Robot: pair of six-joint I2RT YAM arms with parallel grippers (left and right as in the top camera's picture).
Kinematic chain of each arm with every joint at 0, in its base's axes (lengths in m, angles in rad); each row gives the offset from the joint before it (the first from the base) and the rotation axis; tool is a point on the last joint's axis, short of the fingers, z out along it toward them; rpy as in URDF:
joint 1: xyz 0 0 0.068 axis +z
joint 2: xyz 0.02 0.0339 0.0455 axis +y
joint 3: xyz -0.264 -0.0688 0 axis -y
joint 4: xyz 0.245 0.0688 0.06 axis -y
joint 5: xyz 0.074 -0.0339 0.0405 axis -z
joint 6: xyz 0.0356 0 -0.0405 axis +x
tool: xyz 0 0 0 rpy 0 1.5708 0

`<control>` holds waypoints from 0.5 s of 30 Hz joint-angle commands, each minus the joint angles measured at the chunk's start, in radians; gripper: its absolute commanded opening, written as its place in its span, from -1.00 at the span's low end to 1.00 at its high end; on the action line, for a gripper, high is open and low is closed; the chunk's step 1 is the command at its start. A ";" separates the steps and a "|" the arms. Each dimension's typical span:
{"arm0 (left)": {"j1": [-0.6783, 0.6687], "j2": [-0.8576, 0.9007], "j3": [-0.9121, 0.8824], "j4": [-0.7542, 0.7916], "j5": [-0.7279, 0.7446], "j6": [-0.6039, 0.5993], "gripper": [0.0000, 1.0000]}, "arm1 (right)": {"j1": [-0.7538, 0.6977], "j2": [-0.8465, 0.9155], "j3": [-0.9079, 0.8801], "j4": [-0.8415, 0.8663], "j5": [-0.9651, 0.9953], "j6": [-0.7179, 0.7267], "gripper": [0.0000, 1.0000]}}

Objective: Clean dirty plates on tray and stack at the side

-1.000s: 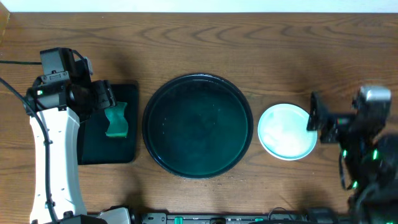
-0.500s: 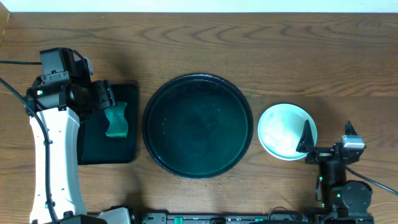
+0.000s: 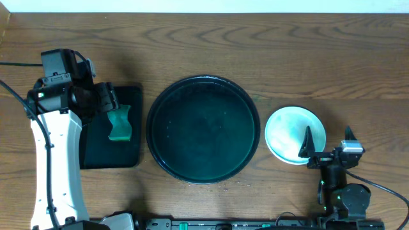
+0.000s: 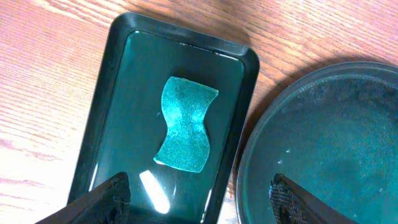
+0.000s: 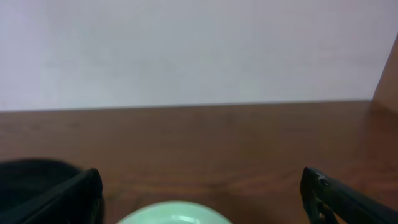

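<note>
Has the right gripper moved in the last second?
Yes. In the overhead view the right gripper shifted from right of the plates down to their lower right rim.

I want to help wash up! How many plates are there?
1 in view: a pale plate on the table, just right of the round tray, near the right end effector. More could be stacked under it, hidden from above.

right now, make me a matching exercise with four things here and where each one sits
1 large round dark green-black tray
2 teal hourglass-shaped sponge
3 pale round plate
4 right end effector

a in the small black rectangular tray
b at the plate's right edge, open
c middle of the table
d right of the round tray

Pairs: 1-c, 2-a, 3-d, 4-b
</note>
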 commanded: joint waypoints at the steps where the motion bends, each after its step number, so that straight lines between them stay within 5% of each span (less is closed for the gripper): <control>1: 0.003 -0.002 0.002 -0.002 0.002 -0.001 0.44 | 0.004 -0.009 -0.003 -0.040 -0.015 0.002 0.98; 15: 0.003 -0.002 0.002 -0.001 0.002 0.000 0.45 | 0.003 -0.006 -0.003 -0.073 -0.030 0.014 0.99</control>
